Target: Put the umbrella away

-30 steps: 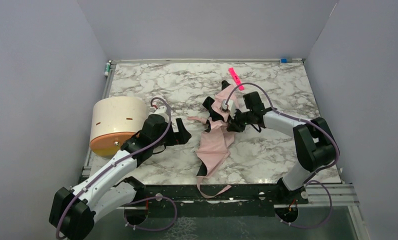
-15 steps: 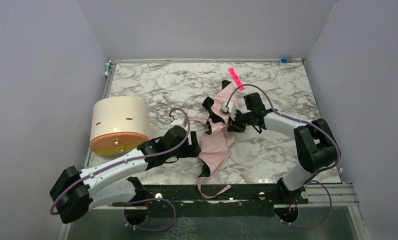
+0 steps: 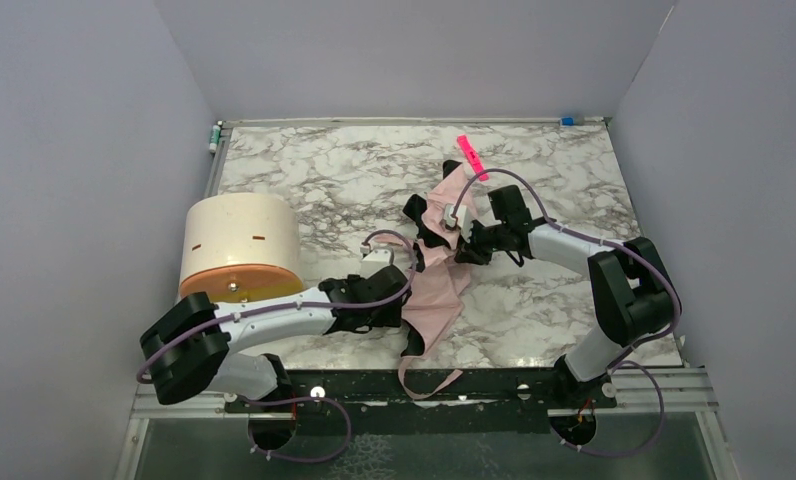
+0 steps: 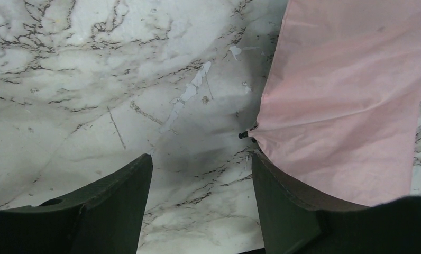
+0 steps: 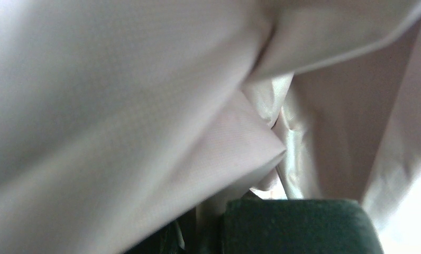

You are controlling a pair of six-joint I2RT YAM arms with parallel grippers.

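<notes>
The pale pink umbrella [image 3: 436, 290] lies loosely collapsed in the middle of the marble table, its strap [image 3: 426, 383] hanging over the near edge. My left gripper [image 3: 402, 305] is open, low over the table, at the fabric's left edge. In the left wrist view the pink fabric [image 4: 351, 100] lies against the right finger [image 4: 287, 206], with a black rib tip [image 4: 243, 135] between the jaws' line and bare marble. My right gripper [image 3: 456, 238] is shut on the umbrella's upper part. The right wrist view is filled by pink fabric [image 5: 145, 106] pinched at the finger [image 5: 298, 225].
A cream cylinder with an orange end [image 3: 237, 250] stands at the left, behind my left arm. A bright pink strip [image 3: 471, 157] lies past the umbrella's far end. A small marker [image 3: 215, 135] and a blue item [image 3: 568, 121] sit at the far corners.
My left arm has swung right and back toward the near edge, from beside the cream cylinder to the umbrella's left edge. My right gripper has stayed on the umbrella's upper part.
</notes>
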